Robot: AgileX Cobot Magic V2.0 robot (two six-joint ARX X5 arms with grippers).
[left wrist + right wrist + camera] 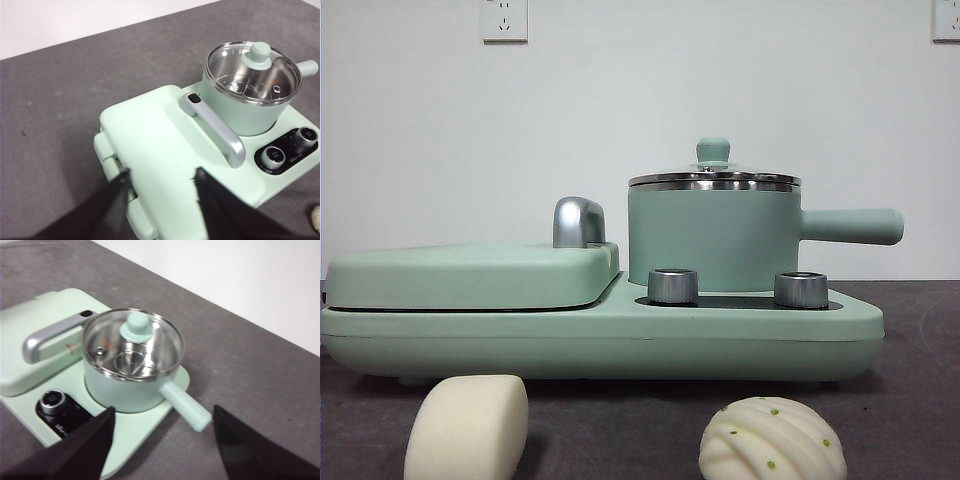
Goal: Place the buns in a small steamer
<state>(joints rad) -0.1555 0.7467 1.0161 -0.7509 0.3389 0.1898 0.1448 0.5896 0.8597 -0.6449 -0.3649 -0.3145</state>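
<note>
Nothing done: both buns (467, 428) (772, 440) lie on the surface (910, 400), six o'clock of the lidded steamer (715, 240). Left pincer (161, 192) and right pincer (162, 432) gape, empty.

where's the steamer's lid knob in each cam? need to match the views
Front view: the lid knob tops the steamer, right of centre, above the two dials.
Left wrist view: the knob is near the upper right, on the glass lid.
Right wrist view: the knob is just left of centre, on the lid.
Shared landmark: the chrome handle beside the steamer.
</note>
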